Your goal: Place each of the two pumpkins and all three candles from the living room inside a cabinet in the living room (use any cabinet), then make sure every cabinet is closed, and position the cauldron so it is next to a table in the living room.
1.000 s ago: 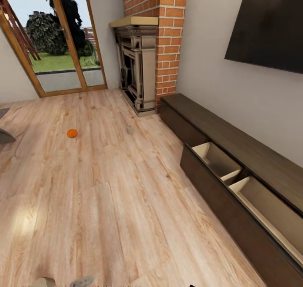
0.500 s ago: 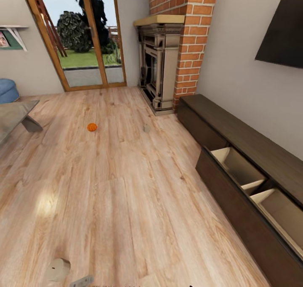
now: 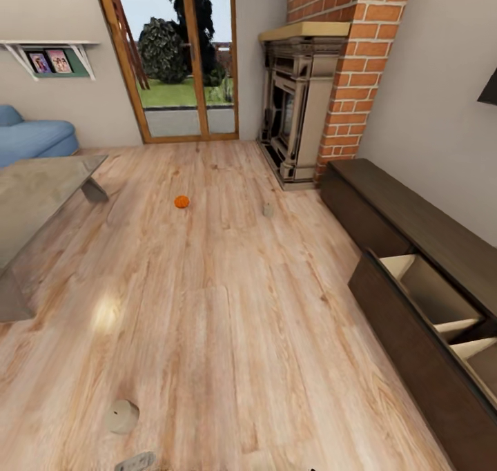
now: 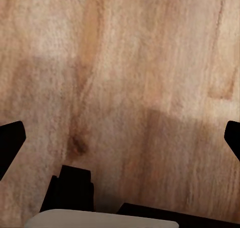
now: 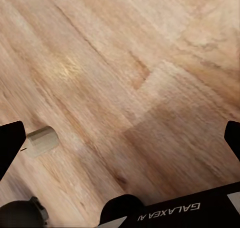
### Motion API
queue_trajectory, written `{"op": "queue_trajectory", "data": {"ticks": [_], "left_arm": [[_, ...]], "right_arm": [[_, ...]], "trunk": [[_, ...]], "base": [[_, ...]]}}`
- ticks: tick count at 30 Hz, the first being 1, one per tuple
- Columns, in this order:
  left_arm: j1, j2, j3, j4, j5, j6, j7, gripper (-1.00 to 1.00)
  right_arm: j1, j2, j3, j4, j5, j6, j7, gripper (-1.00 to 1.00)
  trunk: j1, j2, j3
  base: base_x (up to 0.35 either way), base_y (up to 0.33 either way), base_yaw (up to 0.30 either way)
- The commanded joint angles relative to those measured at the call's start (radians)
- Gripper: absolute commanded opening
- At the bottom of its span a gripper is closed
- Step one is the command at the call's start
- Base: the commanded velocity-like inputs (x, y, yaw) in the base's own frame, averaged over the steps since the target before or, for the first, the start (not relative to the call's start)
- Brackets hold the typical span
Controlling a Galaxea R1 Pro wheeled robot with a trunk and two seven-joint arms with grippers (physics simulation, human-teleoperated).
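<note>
Both grippers are spread wide and hold nothing: the left gripper (image 4: 120,138) and the right gripper (image 5: 120,138) each show dark fingertips at opposite edges of their wrist views, with bare wooden floor (image 3: 228,333) between. Over the last second the head view has swung left, so the camera has turned while the things lie where they were. That turn brings the grey-topped table (image 3: 41,195) and a blue sofa (image 3: 31,136) into sight, and the open drawer of the cabinet (image 3: 407,319) slides toward the edge. A pumpkin (image 3: 181,202) lies on the floor between the table and the fireplace (image 3: 297,119); a small grey candle (image 3: 268,209) lies nearer the fireplace, and a pale candle (image 3: 121,416) lies well on the near side of the table, also seen by the right wrist (image 5: 42,140). My guess is that the robot is now lined up to fetch the pumpkin.
</note>
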Motion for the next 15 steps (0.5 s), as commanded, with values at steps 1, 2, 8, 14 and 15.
{"op": "queue_trajectory", "data": {"ticks": [1, 2, 8, 14, 15], "left_arm": [[-0.001, 0.001, -0.004, -0.001, 0.009, 0.003, 0.0, 1.0], [-0.001, 0.001, -0.004, -0.001, 0.009, 0.003, 0.0, 1.0], [-0.001, 0.001, -0.004, -0.001, 0.009, 0.003, 0.0, 1.0], [-0.001, 0.001, -0.003, -0.001, 0.008, 0.003, -0.002, 1.0], [-0.001, 0.001, -0.003, -0.001, 0.008, 0.003, -0.001, 1.0]], "right_arm": [[0.0, 0.0, -0.008, 0.001, 0.004, 0.0, 0.005, 1.0], [0.0, 0.0, -0.008, 0.001, 0.004, 0.0, 0.005, 1.0], [0.0, 0.007, -0.008, 0.001, 0.005, -0.095, 0.008, 1.0], [0.001, 0.017, -0.008, 0.001, 0.006, -0.114, 0.007, 1.0], [0.0, 0.018, -0.008, 0.001, 0.006, -0.115, 0.007, 1.0]], "trunk": [[0.0, 0.0, -0.001], [0.0, 0.0, -0.001], [0.0, 0.0, 0.0], [0.0, 0.0, 0.003], [0.0, 0.0, 0.003]], "base": [[0.0, 0.0, 0.293], [0.0, 0.0, 0.294], [0.0, 0.0, 0.296], [0.0, 0.0, 0.296], [0.0, 0.0, 0.296]]}}
